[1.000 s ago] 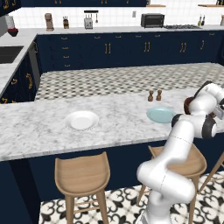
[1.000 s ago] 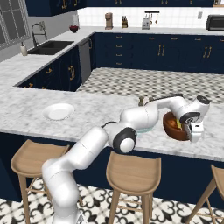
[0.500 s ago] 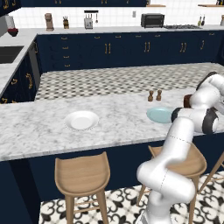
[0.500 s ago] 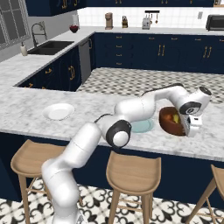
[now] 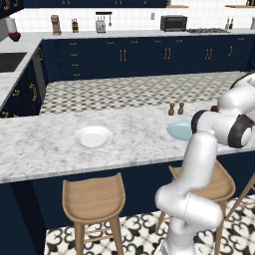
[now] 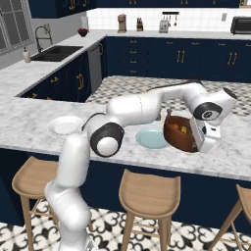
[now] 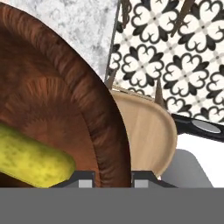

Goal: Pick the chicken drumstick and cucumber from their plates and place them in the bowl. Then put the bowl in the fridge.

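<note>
As the food already lies inside it, the bowl is the thing to handle now.
Bowl: the round, deep, reddish-brown wooden-looking bowl [image 6: 180,135] is held tilted above the counter, its opening still facing mostly up, its rim between the fingertips.
Contents: the stubby yellow-green cucumber [image 7: 33,162] lies against the bowl's inner wall; a small yellow patch and a brown stub at the rim in the right base view may be the cucumber and the drumstick's bone end, but that is too small to tell.
Gripper: the two-finger gripper [image 7: 113,178] straddles the rim, one dark tip inside and one outside, jaws narrow and closed on the wall.
Handling: my judgement is a stiff, fairly light bowl with a smooth wall that could pivot in a rim pinch; tilted this far, the loose food may slide out, so levelling it matters.
Hold: the rim is the only place thin enough to pinch.
Plates: the pale blue-teal round plate [image 6: 151,138] sits just beside the bowl; the white round plate [image 5: 92,136] lies well apart.
Around: grey-veined marble counter [image 5: 40,149], wooden stools [image 6: 149,195] below.
</note>
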Tool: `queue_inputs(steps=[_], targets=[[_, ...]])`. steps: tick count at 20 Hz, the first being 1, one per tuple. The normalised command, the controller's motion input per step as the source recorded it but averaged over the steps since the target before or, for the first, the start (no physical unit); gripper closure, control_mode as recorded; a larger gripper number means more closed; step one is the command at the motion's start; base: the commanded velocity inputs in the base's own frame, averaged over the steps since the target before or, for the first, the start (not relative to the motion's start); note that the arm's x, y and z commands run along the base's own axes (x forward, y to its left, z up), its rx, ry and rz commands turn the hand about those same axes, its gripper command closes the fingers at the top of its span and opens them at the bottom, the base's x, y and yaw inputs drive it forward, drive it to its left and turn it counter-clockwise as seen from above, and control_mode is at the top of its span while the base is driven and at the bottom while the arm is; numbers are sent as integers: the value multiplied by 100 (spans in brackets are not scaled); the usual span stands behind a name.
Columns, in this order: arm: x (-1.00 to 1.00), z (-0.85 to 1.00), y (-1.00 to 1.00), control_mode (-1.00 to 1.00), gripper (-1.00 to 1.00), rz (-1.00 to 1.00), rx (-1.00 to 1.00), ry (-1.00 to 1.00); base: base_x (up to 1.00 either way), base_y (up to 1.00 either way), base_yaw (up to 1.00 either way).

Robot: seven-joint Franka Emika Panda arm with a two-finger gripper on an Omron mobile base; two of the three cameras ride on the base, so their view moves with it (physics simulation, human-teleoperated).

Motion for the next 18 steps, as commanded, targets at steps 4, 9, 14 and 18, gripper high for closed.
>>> queue_inputs(steps=[4,9,14,18], targets=[[-85,15,100,-100,100,-8,-8,-8,0,0,0],[-38,22,100,-100,100,-7,-19,0,0,0,0],[-10,19,100,-100,100,-8,-12,1,0,0,0],[-14,13,100,-100,100,-10,0,0,0,0,0]])
